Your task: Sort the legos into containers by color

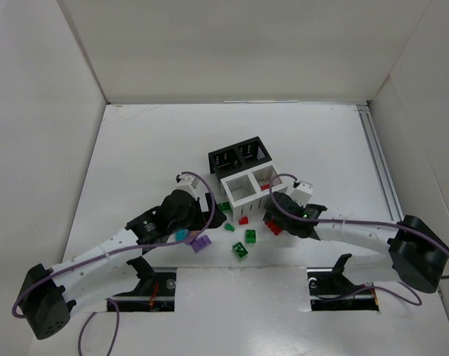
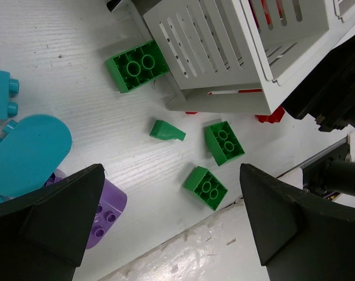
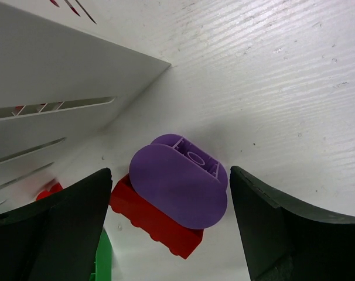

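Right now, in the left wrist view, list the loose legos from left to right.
Order: teal lego at the edge → purple lego → small green wedge → green brick right of it → red lego. Two more green bricks overlap these and are left out.

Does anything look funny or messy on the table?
Yes. Beside the white slotted plastic bin, a rounded purple lego piece sits on a red lego brick, so two colours are stacked together. Several green lego bricks lie upside down, hollow sides up.
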Robot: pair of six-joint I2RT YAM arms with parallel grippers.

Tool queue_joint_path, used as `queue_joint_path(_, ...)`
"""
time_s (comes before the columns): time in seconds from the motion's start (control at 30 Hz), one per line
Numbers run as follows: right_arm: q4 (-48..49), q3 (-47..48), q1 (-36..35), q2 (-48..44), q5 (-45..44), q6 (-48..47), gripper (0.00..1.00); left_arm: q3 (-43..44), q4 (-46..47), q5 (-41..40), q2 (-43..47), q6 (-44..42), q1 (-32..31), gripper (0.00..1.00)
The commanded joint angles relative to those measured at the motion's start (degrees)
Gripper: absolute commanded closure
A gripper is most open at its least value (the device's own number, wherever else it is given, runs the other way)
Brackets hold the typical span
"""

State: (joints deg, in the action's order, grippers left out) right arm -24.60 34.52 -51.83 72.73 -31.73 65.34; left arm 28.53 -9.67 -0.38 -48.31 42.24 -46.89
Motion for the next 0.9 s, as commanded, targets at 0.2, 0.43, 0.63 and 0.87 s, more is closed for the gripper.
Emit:
queue_joint_path(0.2,1.48,-0.42,-0.29,1.54,-1.67,5.23,0.15,2.4,0.44,-0.58,0.24,-1.55,-0.3,0.01)
queue_joint_path(0.43,2.72,-2.26,-0.29,2.07,-1.77,4.81,0.22,2.4,0.44,-0.58,0.24,-1.55,-0.3,0.01)
queue_joint_path(0.63,-2.55,-1.56,0.24,0.31,-2.37,2.33,0.17,1.88,0.44,-0.06,0.24,-1.55,-0.3,0.01)
queue_joint_path(0.87,-3.09,0.19,0.24,1.1,-2.9,2.86,0.16,1.88,0.44,-0.06,0.76,-1.02,-0.3,0.01)
